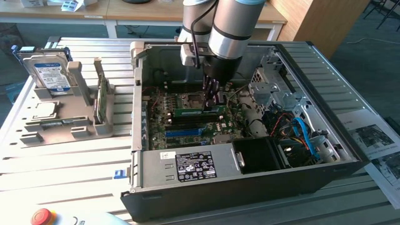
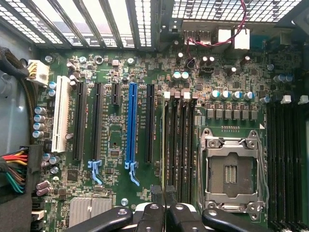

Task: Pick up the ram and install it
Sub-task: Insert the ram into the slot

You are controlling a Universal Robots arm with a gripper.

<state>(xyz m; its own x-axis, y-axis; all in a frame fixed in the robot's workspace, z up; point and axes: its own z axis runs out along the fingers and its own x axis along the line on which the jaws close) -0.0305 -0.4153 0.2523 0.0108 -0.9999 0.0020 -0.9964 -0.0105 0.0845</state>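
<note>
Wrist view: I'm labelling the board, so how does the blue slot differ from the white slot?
The blue slot is longer and narrower; the white slot is shorter and broader. The blue slot ends in a latch; the white slot shows none. The blue slot has black slots either side; the white slot ends the row. Both are empty and parallel.

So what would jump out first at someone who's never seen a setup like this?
Probably the silver robot arm reaching into the open computer case, its tool shut on the ram, a thin green stick, at the black memory slots. Next, on the exterior view's left, the blue-labelled hard drive standing in a grey holder.
</note>
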